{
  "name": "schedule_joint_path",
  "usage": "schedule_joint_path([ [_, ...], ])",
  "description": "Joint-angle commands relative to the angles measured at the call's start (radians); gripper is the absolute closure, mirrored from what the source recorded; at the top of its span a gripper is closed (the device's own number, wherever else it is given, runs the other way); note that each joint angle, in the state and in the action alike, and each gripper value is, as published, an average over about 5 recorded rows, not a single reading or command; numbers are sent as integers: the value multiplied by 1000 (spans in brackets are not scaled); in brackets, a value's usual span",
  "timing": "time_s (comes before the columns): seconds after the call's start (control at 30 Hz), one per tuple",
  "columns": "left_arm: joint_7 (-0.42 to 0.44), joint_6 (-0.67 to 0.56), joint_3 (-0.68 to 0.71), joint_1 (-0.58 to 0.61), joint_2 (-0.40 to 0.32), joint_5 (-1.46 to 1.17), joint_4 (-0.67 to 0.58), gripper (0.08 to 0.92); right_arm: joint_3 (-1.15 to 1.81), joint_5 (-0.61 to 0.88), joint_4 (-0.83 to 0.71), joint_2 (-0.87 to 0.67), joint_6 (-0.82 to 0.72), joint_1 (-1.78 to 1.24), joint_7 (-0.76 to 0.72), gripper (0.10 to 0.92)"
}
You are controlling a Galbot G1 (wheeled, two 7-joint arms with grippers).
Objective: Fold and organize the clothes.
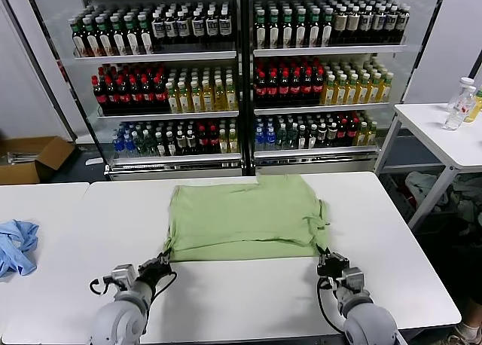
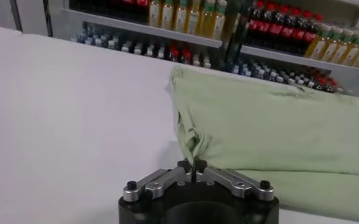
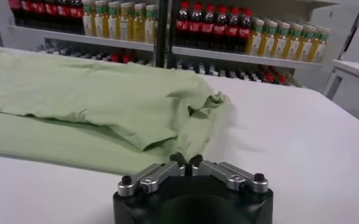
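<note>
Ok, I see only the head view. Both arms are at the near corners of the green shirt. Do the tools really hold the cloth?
Observer: Left wrist view: the left tool is shut, pinching a puckered corner of the green shirt.
Operator: And the right one?
Observer: The right tool is shut too, with the shirt's edge between its tips.
Operator: Is the shirt one flat layer?
Observer: No. Near the right tool an upper layer lies over a lower one, bunched at the right edge.

White tables (image 1: 248, 300) before 2 glass-fronted bottle coolers (image 1: 241, 74)
</note>
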Motion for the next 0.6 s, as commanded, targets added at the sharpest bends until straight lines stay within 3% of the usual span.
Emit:
schedule_joint_path([
  [0.03, -14, 8, -32, 294, 22, -8, -273, 908, 85, -53, 221, -9, 8, -269, -2, 891],
  [0.37, -21, 7, -47, 515, 39, 109, -394, 908, 146, -156, 350, -4, -20, -484, 35, 885],
  [0.6, -11, -11, -83, 463, 72, 125, -414, 863, 166, -139, 403, -54, -11, -447, 53, 722],
])
